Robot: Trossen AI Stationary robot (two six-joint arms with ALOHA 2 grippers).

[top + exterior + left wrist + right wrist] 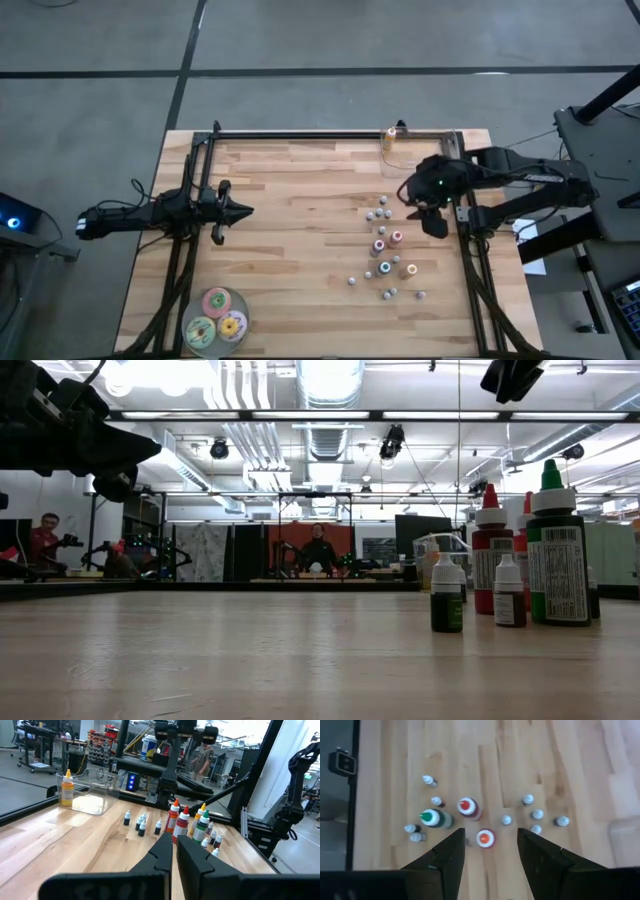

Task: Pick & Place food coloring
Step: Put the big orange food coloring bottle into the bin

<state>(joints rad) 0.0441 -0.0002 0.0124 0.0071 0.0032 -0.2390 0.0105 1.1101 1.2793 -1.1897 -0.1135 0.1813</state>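
The right gripper (490,855) was held above the food coloring (385,250) clustered near the table's (290,250) right edge, jaws apart. Neighbouring bottles stood close and could be toppled in a descent.

The left gripper (172,852), jaws together, was parked near the left edge.

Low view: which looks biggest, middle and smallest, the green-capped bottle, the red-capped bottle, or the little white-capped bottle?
1. green-capped bottle
2. red-capped bottle
3. little white-capped bottle
Some stand nearer the camera, so real sizes may differ.
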